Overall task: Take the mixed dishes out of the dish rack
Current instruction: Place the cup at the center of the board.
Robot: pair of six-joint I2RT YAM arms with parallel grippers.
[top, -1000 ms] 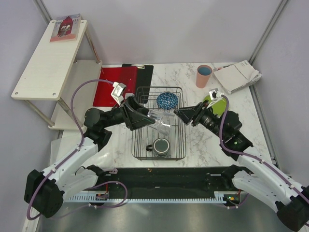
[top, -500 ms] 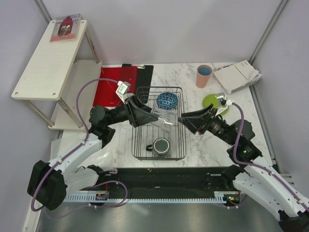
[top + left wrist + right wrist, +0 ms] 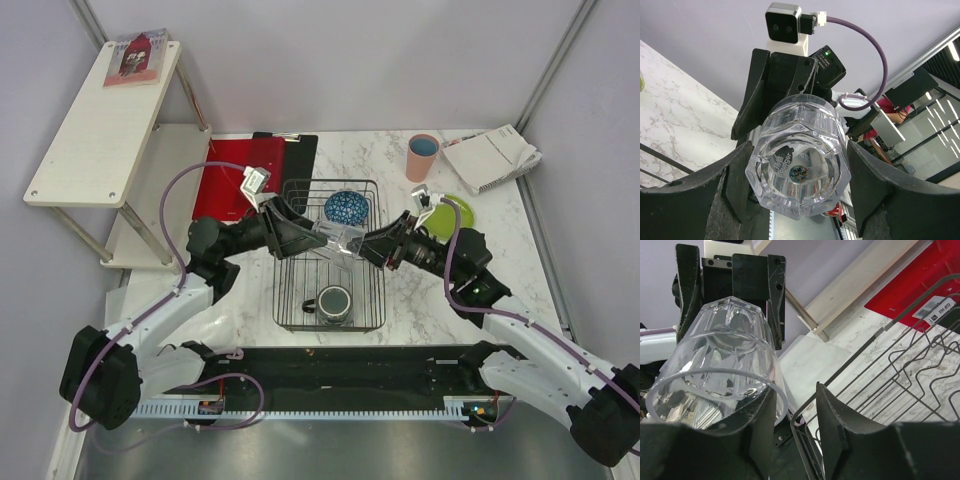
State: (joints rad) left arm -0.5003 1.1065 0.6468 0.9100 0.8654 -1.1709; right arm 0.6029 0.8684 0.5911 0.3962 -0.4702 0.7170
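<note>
A clear drinking glass (image 3: 341, 240) lies sideways in the air above the black wire dish rack (image 3: 277, 292). My left gripper (image 3: 322, 237) is shut on its thick base (image 3: 797, 170), one finger on each side. My right gripper (image 3: 368, 248) is open at the glass's rim (image 3: 715, 355). One finger (image 3: 757, 412) is inside the mouth and the other stands outside, so the wall sits in the gap. A blue patterned bowl (image 3: 346, 207) and a dark grey mug (image 3: 334, 301) are in the rack. A pink cup (image 3: 422, 157) and a green plate (image 3: 452, 214) stand on the table to the right.
A red clipboard (image 3: 238, 175) lies left of the rack, at the top right in the right wrist view (image 3: 920, 285). A white shelf unit (image 3: 105, 120) stands at the far left, with a book (image 3: 136, 55) on top. An open notebook (image 3: 490, 158) lies at the back right.
My right gripper swung left to the glass's rim and its jaws narrowed. The left gripper kept hold of the glass, keeping it at about the same height above the rack.
</note>
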